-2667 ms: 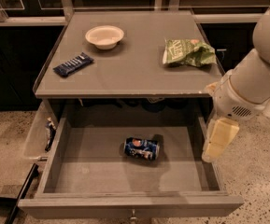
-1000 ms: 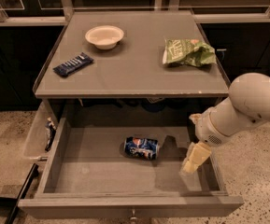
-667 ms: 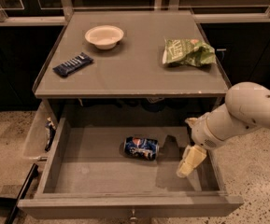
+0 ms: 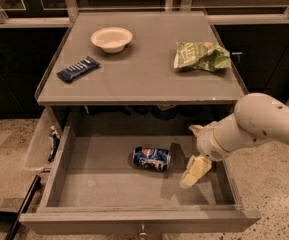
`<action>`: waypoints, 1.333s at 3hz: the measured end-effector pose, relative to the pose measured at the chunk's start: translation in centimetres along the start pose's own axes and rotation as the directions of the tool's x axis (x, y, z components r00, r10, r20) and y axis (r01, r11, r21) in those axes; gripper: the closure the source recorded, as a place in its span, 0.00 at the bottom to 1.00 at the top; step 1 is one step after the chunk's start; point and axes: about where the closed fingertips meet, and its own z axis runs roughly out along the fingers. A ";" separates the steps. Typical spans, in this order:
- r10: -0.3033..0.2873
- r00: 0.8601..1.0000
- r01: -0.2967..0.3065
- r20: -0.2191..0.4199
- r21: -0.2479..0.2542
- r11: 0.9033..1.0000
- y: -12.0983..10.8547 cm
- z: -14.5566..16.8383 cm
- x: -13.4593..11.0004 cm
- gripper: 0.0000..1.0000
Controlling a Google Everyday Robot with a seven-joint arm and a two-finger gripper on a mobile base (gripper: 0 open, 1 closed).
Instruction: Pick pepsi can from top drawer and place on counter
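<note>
The pepsi can (image 4: 151, 158) lies on its side near the middle of the open top drawer (image 4: 134, 219). My gripper (image 4: 194, 151) is inside the drawer on its right side, a short way right of the can and not touching it. Its cream fingers (image 4: 195, 172) stand apart, open and empty. The white arm reaches in from the right. The counter (image 4: 144, 79) is the grey top above the drawer.
On the counter are a white bowl (image 4: 112, 38) at the back left, a dark blue snack bar (image 4: 78, 69) at the left and a green chip bag (image 4: 201, 56) at the right. Dark cabinets stand behind. Speckled floor lies to both sides.
My gripper has moved down and left from the drawer's right wall into the drawer, closer to the can. The can has not moved.
</note>
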 end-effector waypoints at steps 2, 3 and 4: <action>-0.106 0.987 0.106 0.125 0.008 0.994 -0.3 3.6 -4.0 0.00; -0.129 0.980 0.132 0.150 -0.010 0.991 0.6 6.3 -5.2 0.00; -0.140 0.979 0.144 0.148 -0.021 0.989 1.2 8.9 -5.7 0.00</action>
